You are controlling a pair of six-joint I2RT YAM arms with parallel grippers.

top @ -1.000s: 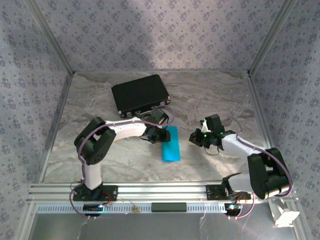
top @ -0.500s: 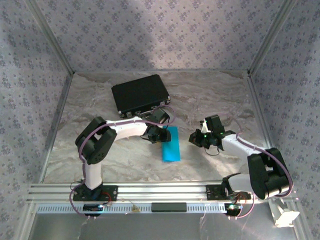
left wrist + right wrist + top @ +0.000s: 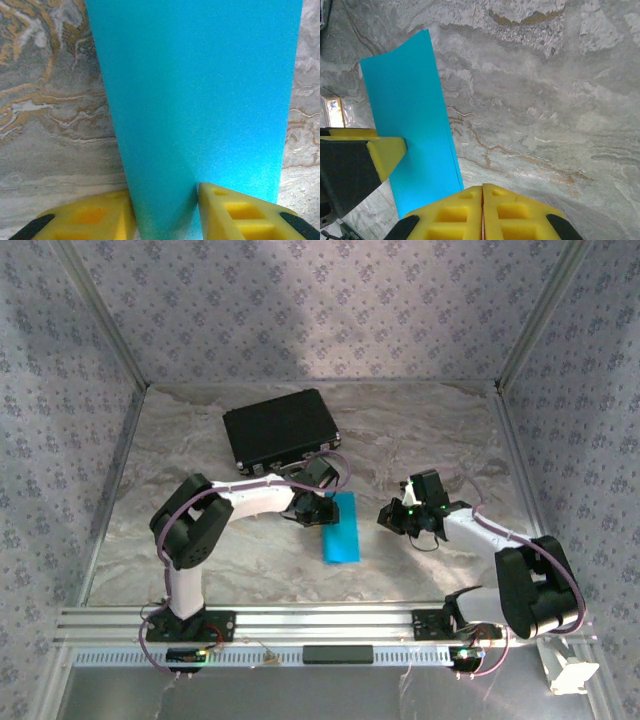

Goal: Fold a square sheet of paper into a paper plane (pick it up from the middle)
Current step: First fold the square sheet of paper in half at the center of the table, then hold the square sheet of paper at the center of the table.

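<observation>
1. The square sheet of paper (image 3: pixel 342 538), folded into a narrow strip, lies on the counter (image 3: pixel 440 430) between the arms. Its layers could spring open or skew, which would spoil the creases to come.
2. The left gripper (image 3: pixel 165 195) has its jaws apart, astride the strip's end. If they squeeze there, the paper may buckle or drag sideways.
3. The right gripper (image 3: pixel 482 189) has its jaws together and empty, just beside the strip's edge. A careless move could nudge the paper.
4. The black case (image 3: pixel 280 428) sits beyond, well apart, and poses little risk.

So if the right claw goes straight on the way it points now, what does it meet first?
Most likely the bare marbled table, just beside the long edge of the square sheet of paper. The right claw is shut, and depth is hard to judge.
</observation>
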